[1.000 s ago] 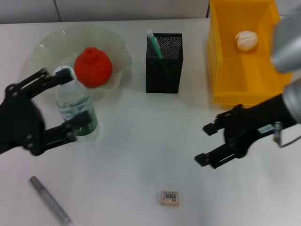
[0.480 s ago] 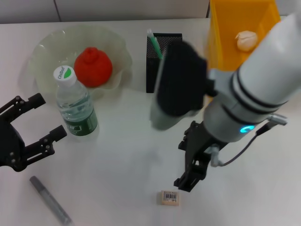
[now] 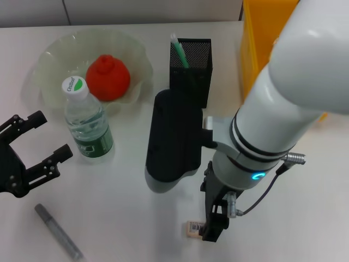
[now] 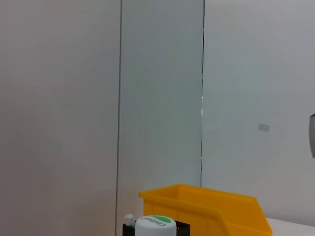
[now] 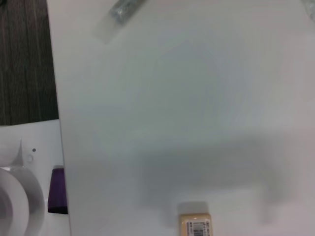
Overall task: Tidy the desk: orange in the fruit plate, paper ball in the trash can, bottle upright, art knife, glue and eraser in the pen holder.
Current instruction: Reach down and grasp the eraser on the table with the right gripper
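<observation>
The orange [image 3: 108, 76] lies in the fruit plate [image 3: 49, 60]. The bottle [image 3: 87, 123] stands upright in front of the plate; its cap shows in the left wrist view [image 4: 155, 226]. The glue [image 3: 179, 52] stands in the pen holder [image 3: 190, 71]. The art knife [image 3: 57, 231] lies at the front left and shows in the right wrist view [image 5: 123, 10]. The eraser [image 3: 193, 228] lies at the front, also in the right wrist view [image 5: 195, 223]. My right gripper [image 3: 211, 210] is open, pointing down right beside the eraser. My left gripper [image 3: 53, 134] is open and empty, left of the bottle. The trash can [image 3: 259, 38] is mostly hidden by my right arm; the paper ball is hidden.
My right arm's bulky forearm [image 3: 301, 47] hangs over the table's middle, in front of the pen holder. The table's edge and dark floor [image 5: 24, 59] show in the right wrist view. The trash can [image 4: 206, 211] shows in the left wrist view.
My right arm has swung in from the right and lowered its gripper to the eraser, covering the trash can. My left gripper has drawn back left from the upright bottle.
</observation>
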Controlling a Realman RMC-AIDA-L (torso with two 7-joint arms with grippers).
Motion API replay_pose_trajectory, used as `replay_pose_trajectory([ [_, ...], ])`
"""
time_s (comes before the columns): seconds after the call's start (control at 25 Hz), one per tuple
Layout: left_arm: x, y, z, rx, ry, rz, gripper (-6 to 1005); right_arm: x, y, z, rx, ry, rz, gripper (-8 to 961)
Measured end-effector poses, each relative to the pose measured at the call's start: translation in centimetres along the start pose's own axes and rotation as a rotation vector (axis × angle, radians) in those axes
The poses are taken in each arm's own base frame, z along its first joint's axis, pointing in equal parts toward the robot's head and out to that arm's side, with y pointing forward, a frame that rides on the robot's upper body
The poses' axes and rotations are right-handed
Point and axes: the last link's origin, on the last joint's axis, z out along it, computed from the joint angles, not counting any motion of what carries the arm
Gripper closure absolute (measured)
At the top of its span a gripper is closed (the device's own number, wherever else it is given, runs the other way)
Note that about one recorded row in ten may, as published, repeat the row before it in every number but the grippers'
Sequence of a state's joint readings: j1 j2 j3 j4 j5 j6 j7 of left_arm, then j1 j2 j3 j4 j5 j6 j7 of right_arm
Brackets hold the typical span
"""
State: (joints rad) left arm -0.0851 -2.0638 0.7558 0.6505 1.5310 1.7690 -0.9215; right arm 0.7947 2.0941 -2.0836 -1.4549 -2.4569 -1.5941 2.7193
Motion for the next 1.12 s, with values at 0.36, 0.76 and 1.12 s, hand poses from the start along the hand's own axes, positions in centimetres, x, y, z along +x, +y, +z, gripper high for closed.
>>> replay_pose_trajectory([
  [0.36,-0.11,-0.08,0.27,0.003,0.003,-0.009,180,-0.51,0.36,0.58,-0.009,-0.01,-0.008,119],
  [0.76,-0.11,-0.13,0.28,0.003,0.002,-0.011,181,-0.64,0.47,0.49,-0.008,-0.014,-0.011,119],
  [1.12,-0.43,-0.05,0.38,0.01,-0.002,-0.024,180,-0.75,0.95,0.93,-0.008,-0.01,-0.033,119],
])
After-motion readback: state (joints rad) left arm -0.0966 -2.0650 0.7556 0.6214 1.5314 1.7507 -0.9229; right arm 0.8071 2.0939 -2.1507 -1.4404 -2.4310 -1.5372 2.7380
